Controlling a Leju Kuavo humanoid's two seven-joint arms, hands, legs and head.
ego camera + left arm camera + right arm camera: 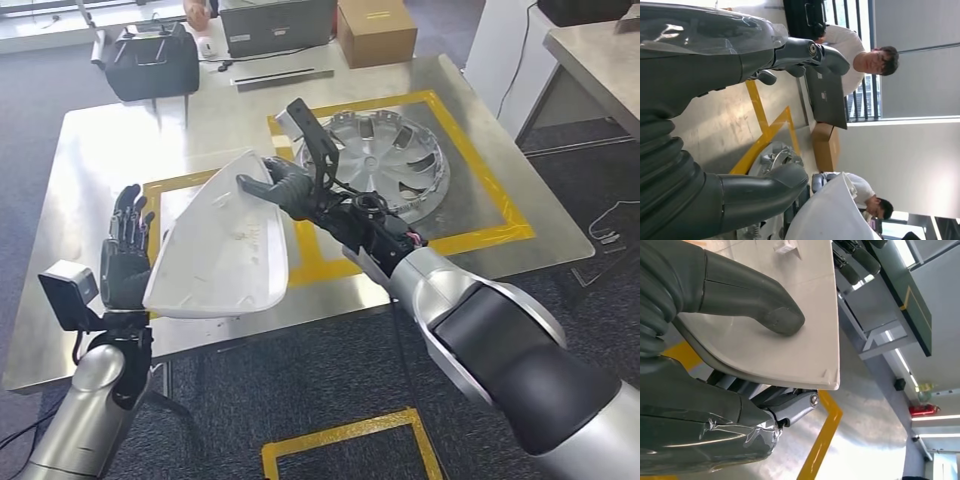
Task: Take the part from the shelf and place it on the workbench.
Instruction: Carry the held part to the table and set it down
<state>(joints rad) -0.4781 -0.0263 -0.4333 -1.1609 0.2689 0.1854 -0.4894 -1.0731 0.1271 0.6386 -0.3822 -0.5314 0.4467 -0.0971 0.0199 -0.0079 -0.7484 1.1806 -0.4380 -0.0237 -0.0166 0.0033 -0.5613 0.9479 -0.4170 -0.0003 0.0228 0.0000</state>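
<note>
A white curved plastic part (223,240) hangs over the front of the steel workbench (90,170). My right hand (290,187) grips its far edge, thumb on top and fingers underneath; the right wrist view shows the thumb pressed on the white part (791,345). My left hand (124,255) stands beside the part's left edge with fingers spread upward and nothing in it. In the left wrist view the left hand (753,125) is open, and the part's white edge (828,215) lies just beyond the thumb.
A silver wheel cover (381,160) lies inside a yellow-taped square on the bench. At the back stand a black case (151,60), a laptop (275,25) and a cardboard box (376,30). Two people (862,60) sit behind the bench. Yellow floor tape (347,440) lies below.
</note>
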